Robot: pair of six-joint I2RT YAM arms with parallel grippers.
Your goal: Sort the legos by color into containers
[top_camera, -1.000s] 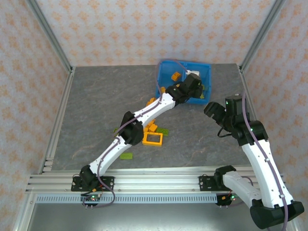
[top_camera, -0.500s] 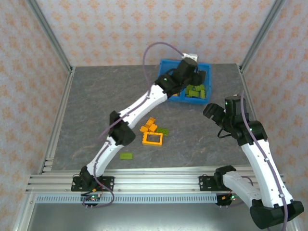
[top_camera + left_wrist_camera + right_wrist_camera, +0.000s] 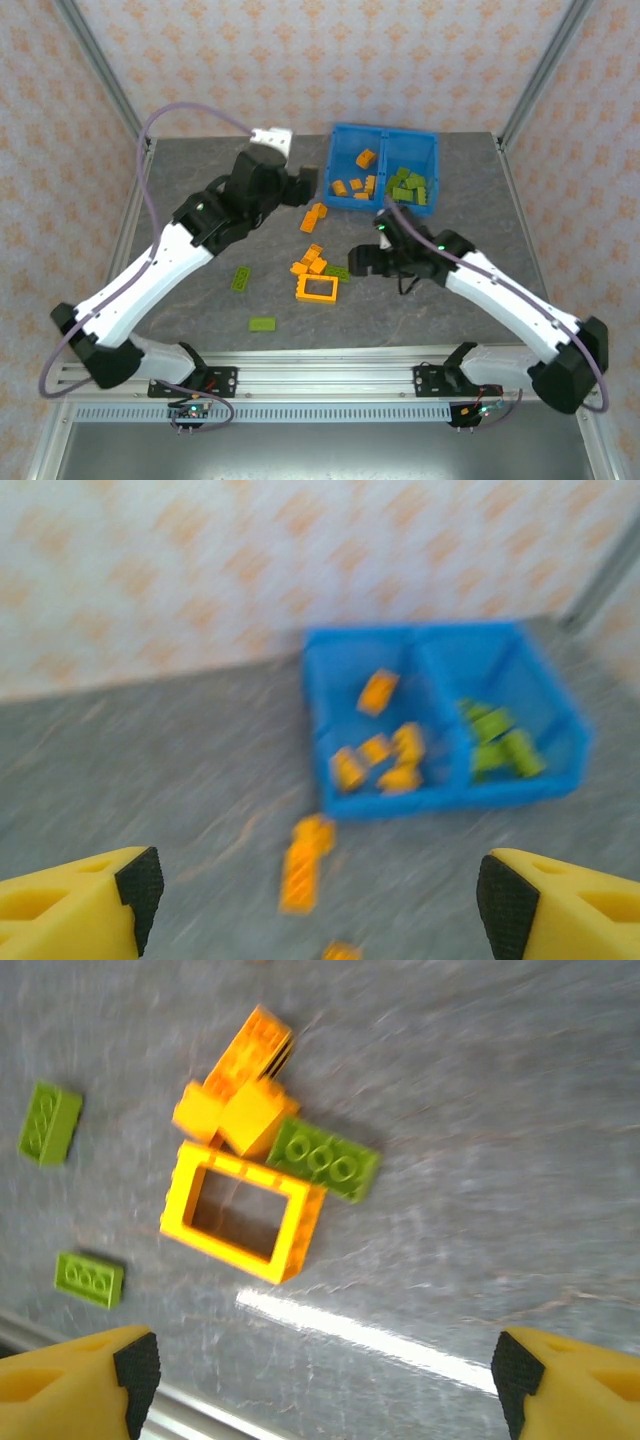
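Legos (image 3: 312,262), orange and lime green, part loose, part sorted. Farthest from the blue bin (image 3: 331,160), toward the near edge of the table (image 3: 470,190): one flat green brick (image 3: 263,324) with bare grey surface all round. Closer to the bin: an orange hollow frame (image 3: 317,288), its far side touching an orange cluster (image 3: 235,1105) and a green two-row brick (image 3: 323,1160). A stray green brick (image 3: 241,278) lies apart to the left. The right gripper (image 3: 328,1372) hangs over this group, jaws wide apart and empty. Just short of the bin's near wall: two touching orange bricks, one longer than the other. The left gripper (image 3: 318,890), jaws wide apart and empty, is left of the bin over open table. Inside the bin: orange bricks (image 3: 352,186) in the left compartment, green bricks (image 3: 410,186) in the right. The bin stands by the table's far edge. Half a second ago the left arm covered the bin and the right arm stood raised to the bin's right.
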